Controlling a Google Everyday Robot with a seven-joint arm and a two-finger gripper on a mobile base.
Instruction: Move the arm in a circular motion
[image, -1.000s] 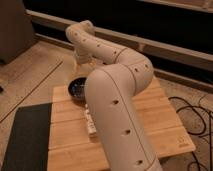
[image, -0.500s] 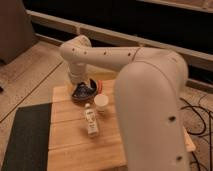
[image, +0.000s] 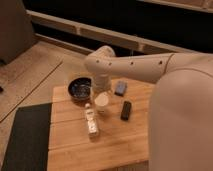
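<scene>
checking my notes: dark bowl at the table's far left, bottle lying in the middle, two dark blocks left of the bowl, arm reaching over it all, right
Not quite. The camera view shows both blocks right of the bowl, not left. The rest holds: the bottle lies mid-table, and the arm reaches over it, its pincer hanging beside the bowl.

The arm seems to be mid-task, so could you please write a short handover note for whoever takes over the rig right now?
Gripper: hangs down from the wrist, low over the back of the wooden table, between the dark bowl and the small blue-grey block.
The arm: stretched from the right across the table's far side.
On the table: white cup just below the gripper, clear bottle lying down, black rectangular object.
Done: cannot be judged from one moment.
Left: carry on the circular sweep, probably keeping clear of the cup.
</scene>
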